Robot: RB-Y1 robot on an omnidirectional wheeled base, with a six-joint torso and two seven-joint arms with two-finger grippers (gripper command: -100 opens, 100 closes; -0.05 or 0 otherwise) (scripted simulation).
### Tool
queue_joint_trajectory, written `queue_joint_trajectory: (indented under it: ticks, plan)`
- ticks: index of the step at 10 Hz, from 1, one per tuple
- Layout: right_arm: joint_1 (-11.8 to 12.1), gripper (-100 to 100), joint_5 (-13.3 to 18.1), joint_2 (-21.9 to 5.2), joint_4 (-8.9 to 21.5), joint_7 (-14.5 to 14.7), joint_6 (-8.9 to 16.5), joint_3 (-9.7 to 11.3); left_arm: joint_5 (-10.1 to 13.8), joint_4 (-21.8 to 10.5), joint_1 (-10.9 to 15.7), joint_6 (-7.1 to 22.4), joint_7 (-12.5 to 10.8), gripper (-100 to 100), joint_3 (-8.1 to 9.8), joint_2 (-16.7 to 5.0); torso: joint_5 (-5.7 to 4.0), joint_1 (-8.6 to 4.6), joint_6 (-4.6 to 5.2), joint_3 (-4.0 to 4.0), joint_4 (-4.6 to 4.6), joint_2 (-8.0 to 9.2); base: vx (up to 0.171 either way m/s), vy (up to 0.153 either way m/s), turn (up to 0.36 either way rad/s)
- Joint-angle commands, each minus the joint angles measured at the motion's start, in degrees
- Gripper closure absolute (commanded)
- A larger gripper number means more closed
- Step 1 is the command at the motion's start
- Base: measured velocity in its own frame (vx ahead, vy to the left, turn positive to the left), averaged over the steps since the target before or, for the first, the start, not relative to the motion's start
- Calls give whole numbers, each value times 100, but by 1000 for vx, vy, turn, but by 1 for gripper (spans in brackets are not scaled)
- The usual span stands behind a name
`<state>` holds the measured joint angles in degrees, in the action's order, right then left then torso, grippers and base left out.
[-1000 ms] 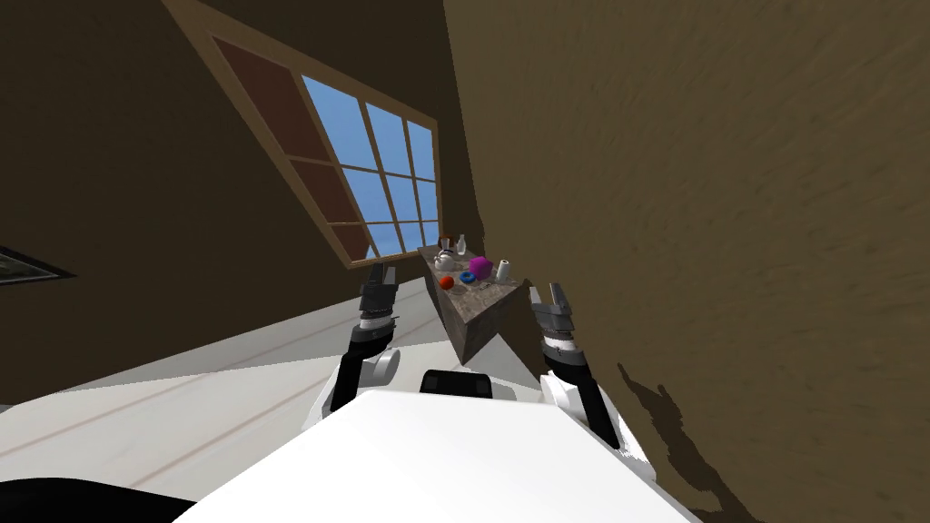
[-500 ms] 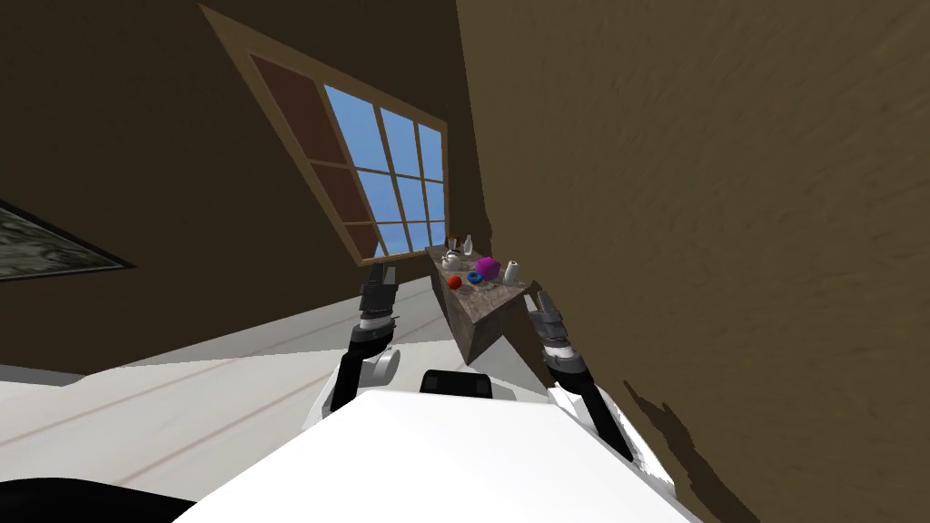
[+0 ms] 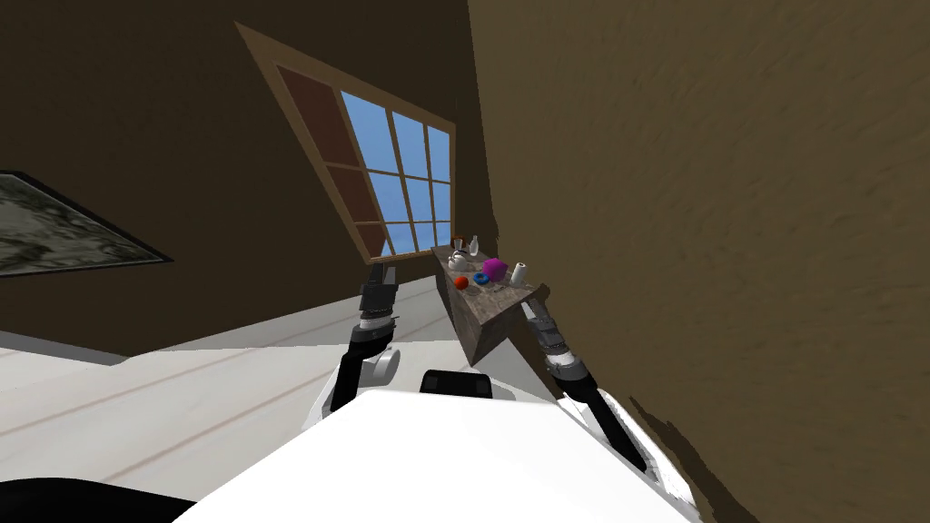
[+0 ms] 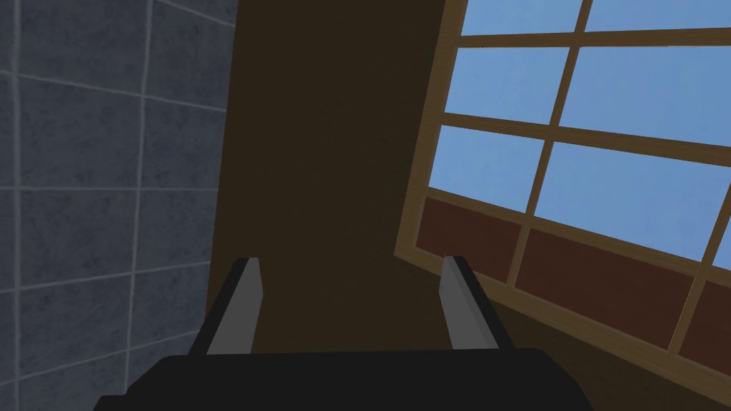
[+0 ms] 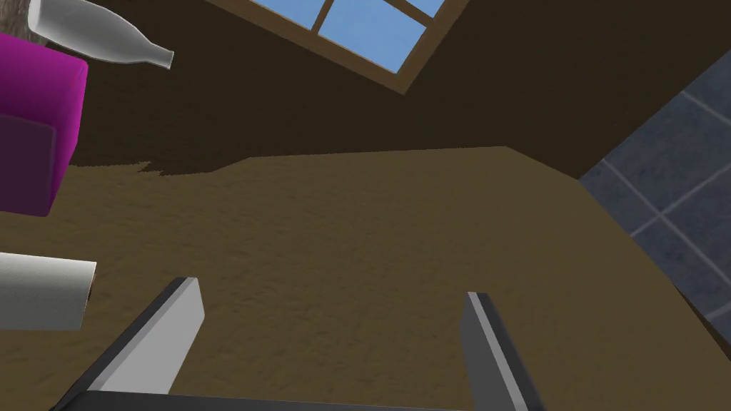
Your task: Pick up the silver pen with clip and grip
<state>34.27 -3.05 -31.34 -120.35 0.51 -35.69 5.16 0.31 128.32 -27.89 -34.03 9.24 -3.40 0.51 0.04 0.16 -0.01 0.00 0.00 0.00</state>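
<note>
Right pincer (image 5: 332, 303) released, blades spread wide, sitting at the near corner of the worktop (image 3: 479, 327), close along the brown wall (image 5: 371, 228). Just beside one blade I see a white roll (image 5: 39, 292), then a magenta block (image 5: 32, 121), a pale bottle (image 5: 93, 32) beyond. The silver pen is too small to pick out among the worktop's things. Left pincer (image 4: 350, 271) released too, raised left of the worktop

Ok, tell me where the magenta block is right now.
In the head view the magenta block sits on the narrow table against the right-hand wall, between the blue ring and the white roll.
</note>
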Motion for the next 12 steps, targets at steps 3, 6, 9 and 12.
queue_joint_trajectory:
  ticks: [3, 6, 9, 12]
  plan:
    - [75, -100, 65, -639, 195, 245, -70, 135, 0, 0, 0, 0, 0, 0, 0, 0, 3, 15, -1, -2, -1, -5, 10, 76, 105]
    - [136, -100, 122, -1081, 352, 413, -140, 226, 0, 0, 0, 0, 0, 0, 0, 0, 3, 7, 2, 0, 0, 0, 4, 56, 62]
    - [237, -100, 270, -1643, 679, 772, -269, 416, 0, 0, 0, 0, 0, 0, 0, 0, 1, 2, 2, -2, 0, -3, 19, 65, 129]
    - [275, -100, 361, -2114, 848, 961, -327, 514, 0, 0, -1, 0, 0, 0, 1, 0, 0, -4, 4, -1, 0, -2, 22, 50, 70]
